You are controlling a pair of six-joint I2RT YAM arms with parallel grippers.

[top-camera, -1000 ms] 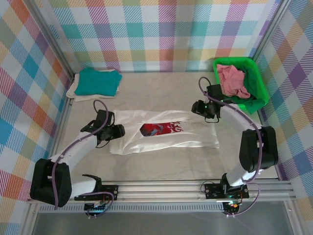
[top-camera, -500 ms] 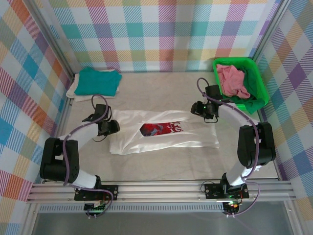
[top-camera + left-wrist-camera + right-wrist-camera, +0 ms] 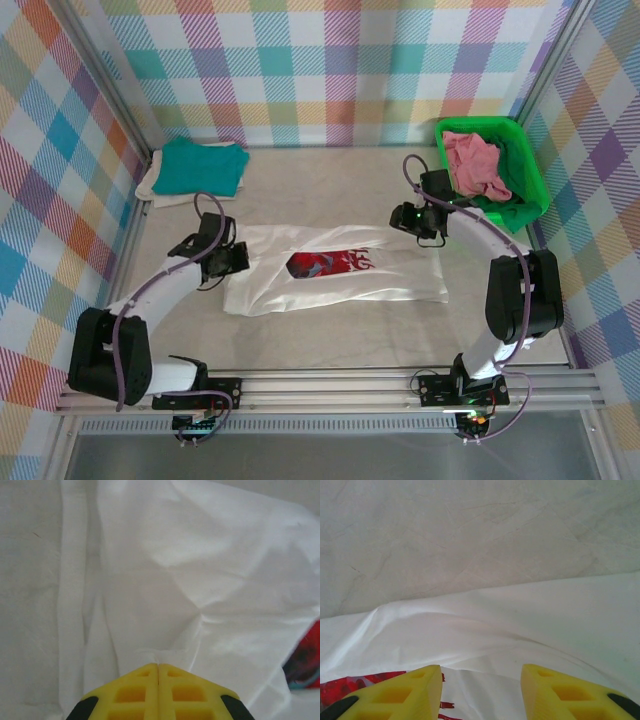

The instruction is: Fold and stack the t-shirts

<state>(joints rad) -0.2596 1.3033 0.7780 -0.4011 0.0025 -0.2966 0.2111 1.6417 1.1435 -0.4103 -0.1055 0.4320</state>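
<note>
Left wrist view: my left tool (image 3: 158, 666) has just shut, empty, above the white cloth t-shirt with the red-and-blue chest graphic (image 3: 200, 580), so I judge the fold has yet to start. Top external view places the shirt mid-tabletop (image 3: 330, 335), my left tool over its left end. Right wrist view shows my right tool (image 3: 481, 672) open above its far right edge.
</note>
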